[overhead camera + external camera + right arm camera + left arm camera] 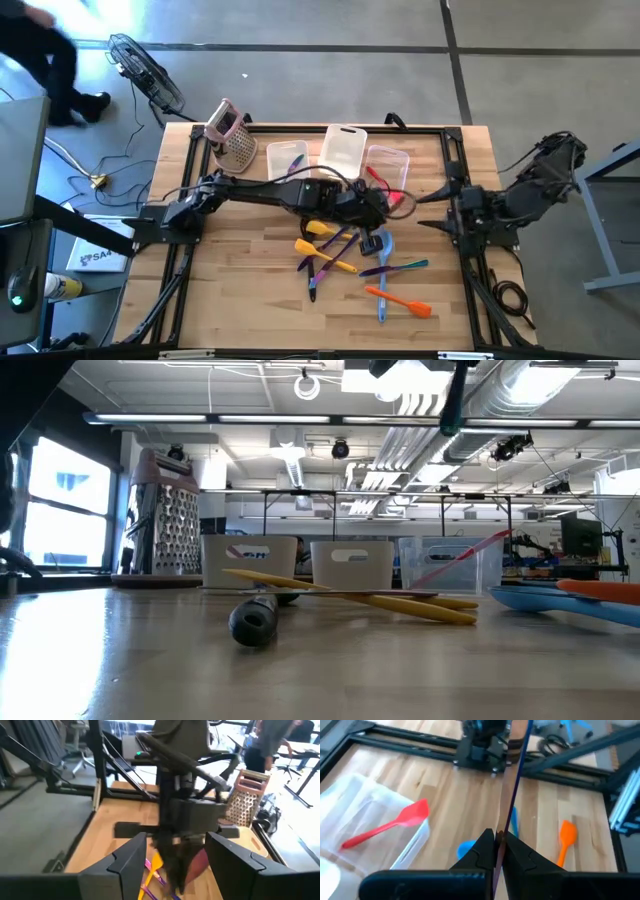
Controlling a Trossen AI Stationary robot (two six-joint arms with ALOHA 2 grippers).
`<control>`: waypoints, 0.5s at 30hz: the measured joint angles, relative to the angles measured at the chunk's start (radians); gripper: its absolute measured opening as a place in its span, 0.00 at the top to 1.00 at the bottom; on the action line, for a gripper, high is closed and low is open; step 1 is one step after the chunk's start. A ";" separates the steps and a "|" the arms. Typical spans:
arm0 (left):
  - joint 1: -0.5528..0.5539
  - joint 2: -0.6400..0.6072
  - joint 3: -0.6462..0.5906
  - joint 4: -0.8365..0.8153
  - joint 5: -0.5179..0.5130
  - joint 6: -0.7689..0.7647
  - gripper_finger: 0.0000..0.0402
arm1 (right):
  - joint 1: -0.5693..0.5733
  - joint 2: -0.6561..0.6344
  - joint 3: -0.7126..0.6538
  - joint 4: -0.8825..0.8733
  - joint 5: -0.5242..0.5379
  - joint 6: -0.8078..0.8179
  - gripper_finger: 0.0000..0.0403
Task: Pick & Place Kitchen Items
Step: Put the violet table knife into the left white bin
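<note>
Overhead, ceiling lights (pixel 300 385) shine on the wooden table (pixel 250 300).

Left tool (pixel 497 847) clamped, right tool (pixel 172 855) parted

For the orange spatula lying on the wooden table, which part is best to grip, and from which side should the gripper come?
Grip the orange spatula at the middle of its slim handle, coming straight down from above with the fingers across the handle. Its handle lies across a blue utensil on the wooden table, so a low approach from the side would probably bump that.
</note>
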 joint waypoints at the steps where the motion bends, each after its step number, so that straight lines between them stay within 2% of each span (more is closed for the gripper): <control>1: 0.007 -0.011 -0.001 -0.032 0.001 -0.017 0.98 | 0.010 -0.012 0.000 -0.002 0.001 0.000 0.51; 8: 0.065 -0.082 -0.001 -0.215 0.032 -0.163 0.98 | 0.038 -0.097 0.000 -0.033 -0.060 0.088 0.51; 15: 0.142 -0.162 0.000 -0.545 0.087 -0.279 0.98 | 0.038 -0.113 0.000 -0.113 -0.082 0.217 0.51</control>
